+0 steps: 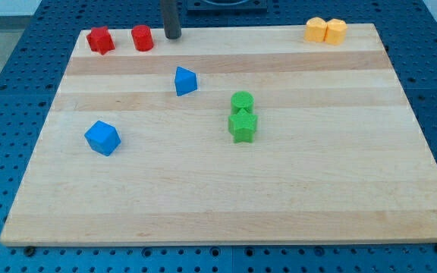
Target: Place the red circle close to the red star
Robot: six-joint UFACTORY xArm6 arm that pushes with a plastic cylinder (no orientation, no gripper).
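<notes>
We are finishing the push — the red circle (142, 38) is sitting near the red star (99, 40) at the table's (279, 197) top-left corner, not touching. My tip (173, 35) is just beside the circle's right; this end effector has no jaws. Next, one short leftward nudge. Blocks look smooth plastic; the table is pale wood.

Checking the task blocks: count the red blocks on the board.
2. Red star at the board's top-left corner; red circle just right of it, a small gap between. My tip sits right of the circle. None look hidden.
</notes>
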